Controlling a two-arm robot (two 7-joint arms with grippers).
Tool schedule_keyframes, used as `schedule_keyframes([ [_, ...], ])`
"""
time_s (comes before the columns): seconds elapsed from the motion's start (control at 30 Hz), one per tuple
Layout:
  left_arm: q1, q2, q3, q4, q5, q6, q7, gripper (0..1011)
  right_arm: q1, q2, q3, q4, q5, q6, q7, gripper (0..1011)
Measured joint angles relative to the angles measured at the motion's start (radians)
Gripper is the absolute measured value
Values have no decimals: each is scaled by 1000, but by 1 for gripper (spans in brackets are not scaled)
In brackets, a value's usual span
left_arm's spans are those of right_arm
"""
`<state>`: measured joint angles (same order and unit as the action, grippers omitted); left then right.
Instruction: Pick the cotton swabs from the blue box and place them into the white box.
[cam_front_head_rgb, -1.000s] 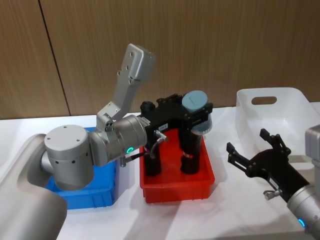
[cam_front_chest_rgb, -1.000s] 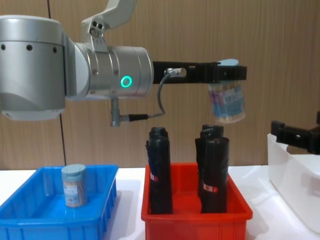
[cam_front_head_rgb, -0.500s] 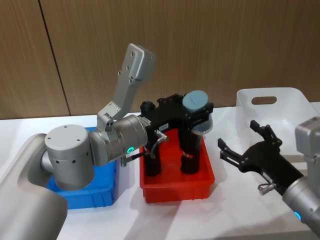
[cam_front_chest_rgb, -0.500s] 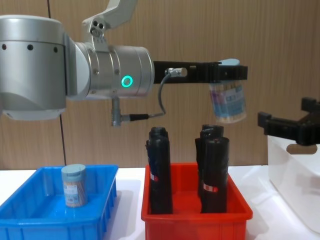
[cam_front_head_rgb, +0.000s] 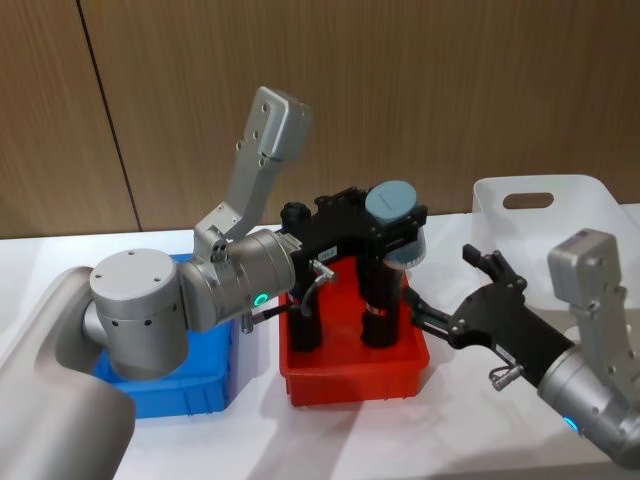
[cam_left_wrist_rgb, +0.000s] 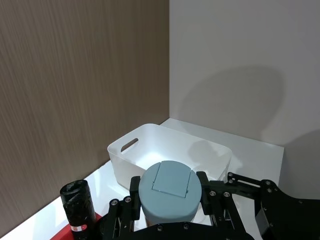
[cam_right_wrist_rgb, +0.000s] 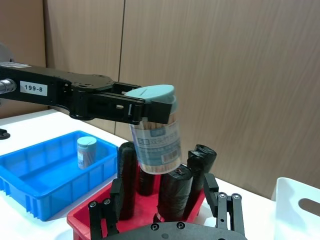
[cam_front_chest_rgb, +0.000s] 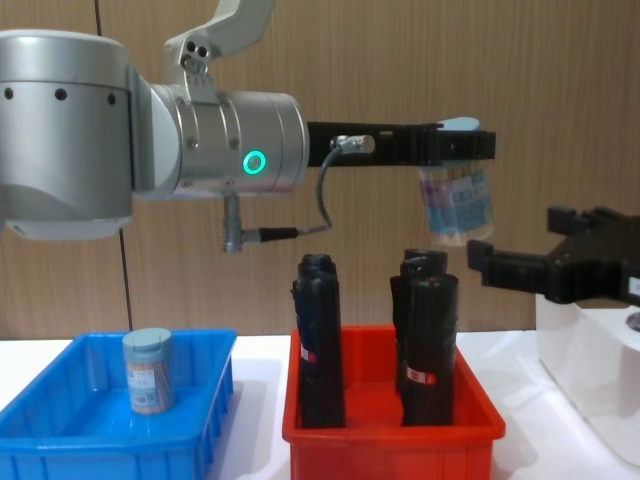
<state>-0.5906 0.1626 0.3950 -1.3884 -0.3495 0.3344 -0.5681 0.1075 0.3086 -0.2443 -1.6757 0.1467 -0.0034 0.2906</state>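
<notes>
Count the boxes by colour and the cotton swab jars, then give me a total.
Blue box: 1
Red box: 1
White box: 1
Cotton swab jars: 2, one in the blue box, one held by the left gripper
Total: 5

The left gripper (cam_right_wrist_rgb: 150, 106) carries a white sticker (cam_right_wrist_rgb: 34, 88) on its black body, reading "199-8". The label (cam_right_wrist_rgb: 159, 147) on the held cotton swabs (cam_right_wrist_rgb: 152, 125) has print too small to read.
</notes>
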Motion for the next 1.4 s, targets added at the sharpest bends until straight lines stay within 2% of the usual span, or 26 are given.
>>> schedule_keyframes([
  [0.33, 0, 0, 0, 0, 0, 0, 0, 670, 47, -25, -10, 48, -22, 10, 38, 1002],
  [0.93, 0, 0, 0, 0, 0, 0, 0, 670, 122, -55, -11, 128, -38, 16, 56, 1002],
  [1.4, 0, 0, 0, 0, 0, 0, 0, 670, 155, -68, -12, 151, -37, 21, 71, 1002],
])
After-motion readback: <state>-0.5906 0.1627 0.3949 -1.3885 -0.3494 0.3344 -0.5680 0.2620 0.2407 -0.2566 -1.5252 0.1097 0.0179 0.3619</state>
